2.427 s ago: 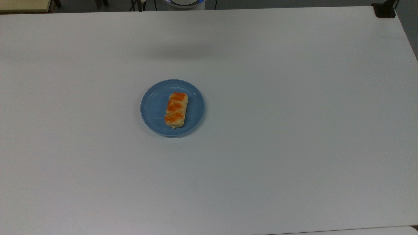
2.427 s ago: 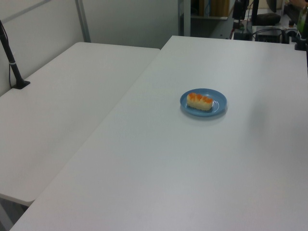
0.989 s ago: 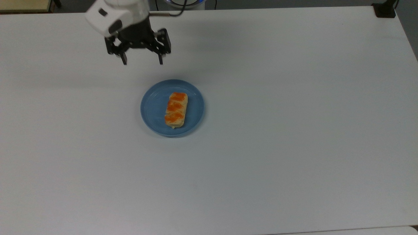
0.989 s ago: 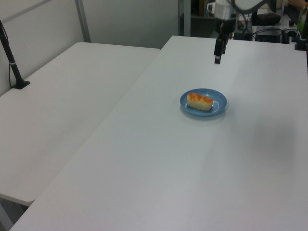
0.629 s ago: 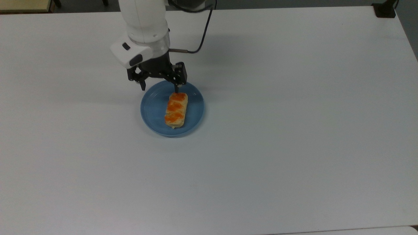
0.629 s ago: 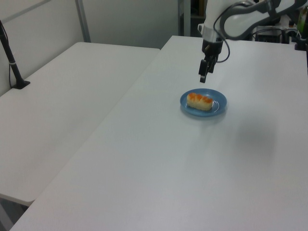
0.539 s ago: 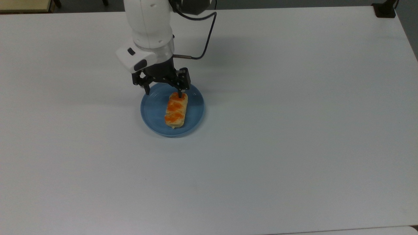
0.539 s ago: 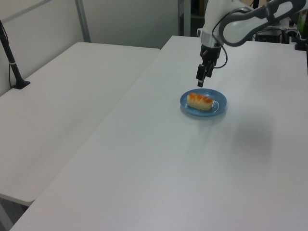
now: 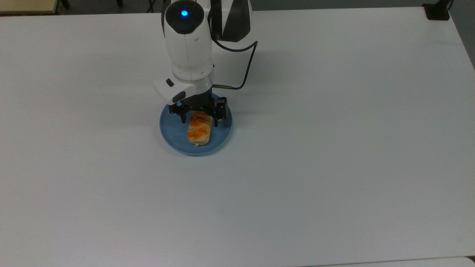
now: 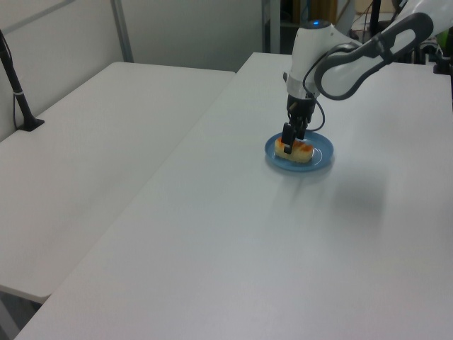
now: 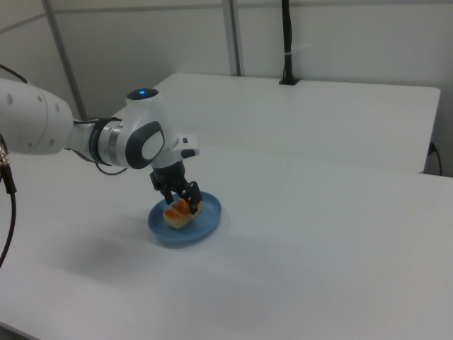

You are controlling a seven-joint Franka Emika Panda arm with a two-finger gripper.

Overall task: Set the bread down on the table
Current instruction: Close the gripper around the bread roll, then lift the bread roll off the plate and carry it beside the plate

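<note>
The bread (image 9: 198,133) is seen lying on a blue plate (image 9: 172,131) near the middle of the table (image 9: 334,148). The far half of the bread, in the top view, is straddled by the gripper (image 9: 199,119), whose fingers (image 9: 215,122) are spread apart, one on each long side; contact cannot be told. The gripper is carried by a white arm (image 9: 189,48) lowered from the top view's upper edge. A second white table (image 10: 92,163) is seen beside the first in the left view.
</note>
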